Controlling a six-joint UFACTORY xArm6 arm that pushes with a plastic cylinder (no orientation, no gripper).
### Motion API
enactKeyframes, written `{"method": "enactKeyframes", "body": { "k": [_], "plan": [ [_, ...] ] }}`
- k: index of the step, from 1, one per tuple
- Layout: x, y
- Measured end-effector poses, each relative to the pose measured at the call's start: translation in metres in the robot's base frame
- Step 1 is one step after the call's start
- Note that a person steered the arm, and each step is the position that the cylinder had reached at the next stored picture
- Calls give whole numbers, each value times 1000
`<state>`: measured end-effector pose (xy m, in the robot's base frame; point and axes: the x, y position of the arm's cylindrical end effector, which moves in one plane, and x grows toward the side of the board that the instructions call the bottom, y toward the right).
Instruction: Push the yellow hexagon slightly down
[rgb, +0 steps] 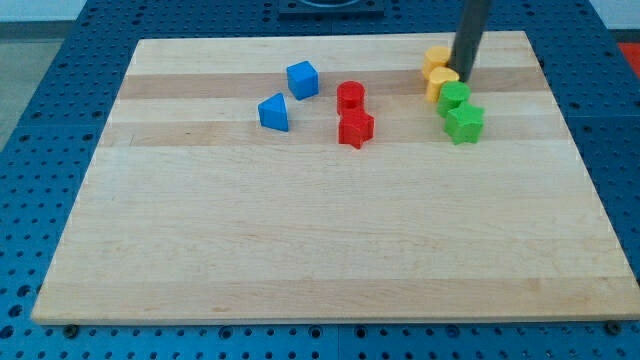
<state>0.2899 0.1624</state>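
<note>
Two yellow blocks sit near the view's top right, one above the other and touching. The upper yellow block looks hexagonal. The shape of the lower yellow block looks like a heart. My tip is at the right side of the yellow pair, level with where they meet and close against them. The rod rises from there out of the view's top and hides part of the upper block's right side.
A green cylinder touches the lower yellow block at its lower right, with a green star just below it. A red cylinder and red star sit mid-board. A blue cube and blue triangle lie to their left.
</note>
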Motion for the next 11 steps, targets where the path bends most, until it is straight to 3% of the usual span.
{"method": "enactKeyframes", "body": {
  "k": [1, 2, 4, 10, 11],
  "plan": [
    [0, -10],
    [2, 21],
    [-48, 51],
    [-52, -49],
    [-53, -43]
  ]
}}
